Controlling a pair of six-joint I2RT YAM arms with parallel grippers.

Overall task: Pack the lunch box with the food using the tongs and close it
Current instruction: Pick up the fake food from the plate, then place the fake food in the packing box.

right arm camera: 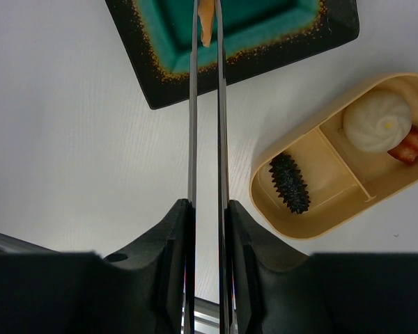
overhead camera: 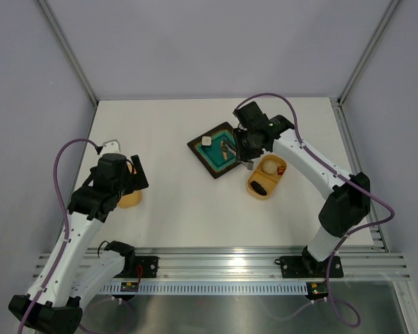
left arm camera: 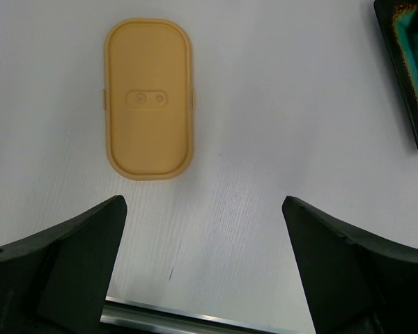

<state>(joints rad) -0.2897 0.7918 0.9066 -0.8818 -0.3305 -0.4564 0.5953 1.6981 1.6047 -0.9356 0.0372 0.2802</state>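
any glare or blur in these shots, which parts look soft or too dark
Top view: flat even light, no glare, plate contents tiny. Left wrist view: lid sharp, left gripper dark and slightly soft. Right wrist view: tongs and lunch box crisp, right gripper nearly black.

Right wrist view: tongs (right arm camera: pixel 194 125) run off the top edge, tips unseen. The orange slice (right arm camera: pixel 206 28) between them is cut off there too. Lunch box (right arm camera: pixel 327 177) clipped at right edge.
Top view: lid (overhead camera: pixel 131 200) mostly hidden under left pincer (overhead camera: pixel 134 178).
Left wrist view: plate (left arm camera: pixel 412 76) clipped at right edge.
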